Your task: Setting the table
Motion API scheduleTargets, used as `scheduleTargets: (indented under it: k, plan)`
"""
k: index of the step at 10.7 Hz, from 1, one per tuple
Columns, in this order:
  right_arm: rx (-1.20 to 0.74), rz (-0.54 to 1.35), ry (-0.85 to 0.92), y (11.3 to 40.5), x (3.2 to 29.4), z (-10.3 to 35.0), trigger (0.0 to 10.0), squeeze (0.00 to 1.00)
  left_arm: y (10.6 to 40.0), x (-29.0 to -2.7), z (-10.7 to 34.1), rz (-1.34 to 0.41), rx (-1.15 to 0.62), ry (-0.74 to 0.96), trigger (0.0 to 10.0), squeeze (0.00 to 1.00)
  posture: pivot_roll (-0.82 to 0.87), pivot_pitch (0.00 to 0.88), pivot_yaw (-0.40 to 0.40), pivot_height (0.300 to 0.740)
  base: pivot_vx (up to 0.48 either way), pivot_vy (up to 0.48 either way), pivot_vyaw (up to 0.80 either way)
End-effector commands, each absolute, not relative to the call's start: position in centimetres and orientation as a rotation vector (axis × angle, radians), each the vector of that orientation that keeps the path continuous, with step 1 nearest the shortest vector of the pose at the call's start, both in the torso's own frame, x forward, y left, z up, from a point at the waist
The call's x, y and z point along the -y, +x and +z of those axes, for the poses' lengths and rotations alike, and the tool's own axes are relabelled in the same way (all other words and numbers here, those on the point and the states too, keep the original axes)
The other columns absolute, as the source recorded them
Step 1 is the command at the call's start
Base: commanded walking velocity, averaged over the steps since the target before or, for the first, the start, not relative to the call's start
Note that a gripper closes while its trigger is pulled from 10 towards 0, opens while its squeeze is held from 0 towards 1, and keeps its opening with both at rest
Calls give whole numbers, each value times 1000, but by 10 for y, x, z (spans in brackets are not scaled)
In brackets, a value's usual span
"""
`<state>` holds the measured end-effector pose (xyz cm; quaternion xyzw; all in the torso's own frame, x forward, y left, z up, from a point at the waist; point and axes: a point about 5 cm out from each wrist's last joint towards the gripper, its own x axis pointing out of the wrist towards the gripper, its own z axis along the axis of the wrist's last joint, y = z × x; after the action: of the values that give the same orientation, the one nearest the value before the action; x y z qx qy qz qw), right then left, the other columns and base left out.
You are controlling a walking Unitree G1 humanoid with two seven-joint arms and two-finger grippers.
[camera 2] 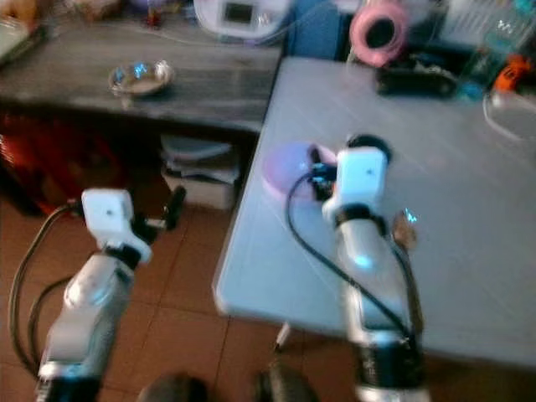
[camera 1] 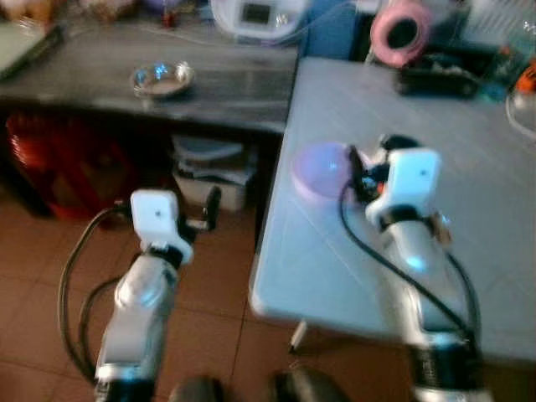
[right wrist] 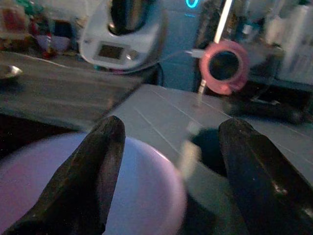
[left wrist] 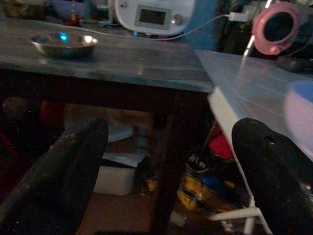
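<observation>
A pale lilac bowl (camera 1: 318, 170) lies on the grey-white table (camera 1: 469, 209), close to its left edge. My right gripper (camera 1: 360, 173) hovers at the bowl's right rim. In the right wrist view the gripper (right wrist: 171, 129) is open, with one finger (right wrist: 98, 171) over the bowl (right wrist: 142, 191). A dark round object with a pale rim (right wrist: 208, 147) sits between the fingers, too blurred to name. My left gripper (camera 1: 211, 205) hangs open over the tiled floor, left of the table. A steel bowl (camera 1: 162, 79) rests on the dark counter (camera 1: 226, 84).
A pink round item (camera 1: 400, 31) and dark clutter (camera 1: 440, 79) stand at the table's far end. A white appliance (camera 1: 255, 15) sits on the counter behind. Stacked white boxes (camera 1: 213, 172) are under the counter. A small shiny object (camera 2: 404, 228) lies beside my right arm.
</observation>
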<state>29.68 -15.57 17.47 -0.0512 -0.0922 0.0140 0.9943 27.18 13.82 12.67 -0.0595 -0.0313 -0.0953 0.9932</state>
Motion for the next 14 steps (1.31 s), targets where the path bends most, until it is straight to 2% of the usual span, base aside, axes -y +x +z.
scheduleTargets:
  k: [1,3,4,6,7,8,10,14]
  plan:
    - [204,31,-101,297,154,178,10000,0,271,-140,126,-186,57,-109,10000,0,-16,121,-19,740,0,0,0]
    - [214,51,-115,299,151,181,10000,0,271,-141,126,-177,58,-111,10000,0,-16,122,-18,740,0,0,0]
    - [217,64,-117,301,149,183,10000,1000,272,-143,126,-167,58,-106,10000,0,-16,123,-18,740,0,0,0]
    - [144,135,-191,309,139,176,10000,1000,273,-145,125,-149,48,-98,10000,0,-19,127,-16,740,0,0,0]
    - [112,176,-214,314,134,170,10000,584,274,-144,125,-148,48,-95,10000,0,-12,129,-18,740,0,0,0]
    - [82,211,-222,317,131,166,10000,0,273,-143,124,-150,47,-94,10000,0,-11,130,-19,740,0,0,0]
    - [78,348,-295,326,121,168,10000,0,271,-144,122,-143,39,-93,10000,0,-6,136,-19,740,0,0,0]
    - [65,499,-374,334,110,171,10000,0,270,-144,122,-139,34,-87,10000,0,-4,141,-19,740,0,0,0]
